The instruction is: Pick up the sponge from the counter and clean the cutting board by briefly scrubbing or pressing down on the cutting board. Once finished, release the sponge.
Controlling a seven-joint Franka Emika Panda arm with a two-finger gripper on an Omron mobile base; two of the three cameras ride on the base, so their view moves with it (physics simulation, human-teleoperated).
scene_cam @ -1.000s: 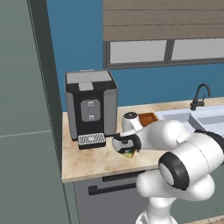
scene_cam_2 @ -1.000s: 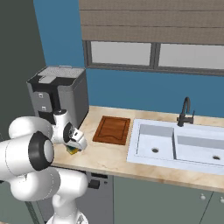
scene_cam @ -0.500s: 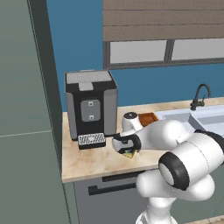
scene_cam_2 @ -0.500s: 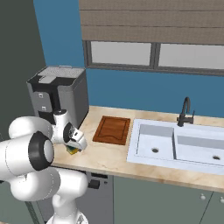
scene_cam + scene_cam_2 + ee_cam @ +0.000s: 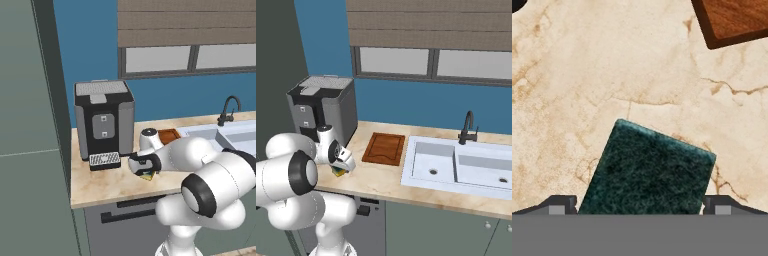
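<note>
The sponge (image 5: 647, 170), dark green top up, lies on the beige marble counter (image 5: 587, 75), turned slightly askew. My gripper (image 5: 640, 205) hangs low right over it, open, one fingertip on each side of the block, not closed on it. In the base views the gripper (image 5: 145, 169) (image 5: 344, 166) covers most of the sponge (image 5: 147, 176) (image 5: 338, 172), leaving a yellow edge showing. The reddish-brown cutting board (image 5: 384, 148) (image 5: 169, 134) lies flat on the counter toward the sink; one corner of the board (image 5: 734, 20) shows at the top right of the hand view.
A black and grey coffee machine (image 5: 104, 122) (image 5: 321, 107) with a drip grid stands close behind the gripper. The pale sink (image 5: 456, 165) and dark faucet (image 5: 468, 127) lie beyond the board. A tall grey cabinet (image 5: 30, 125) closes off the counter's end.
</note>
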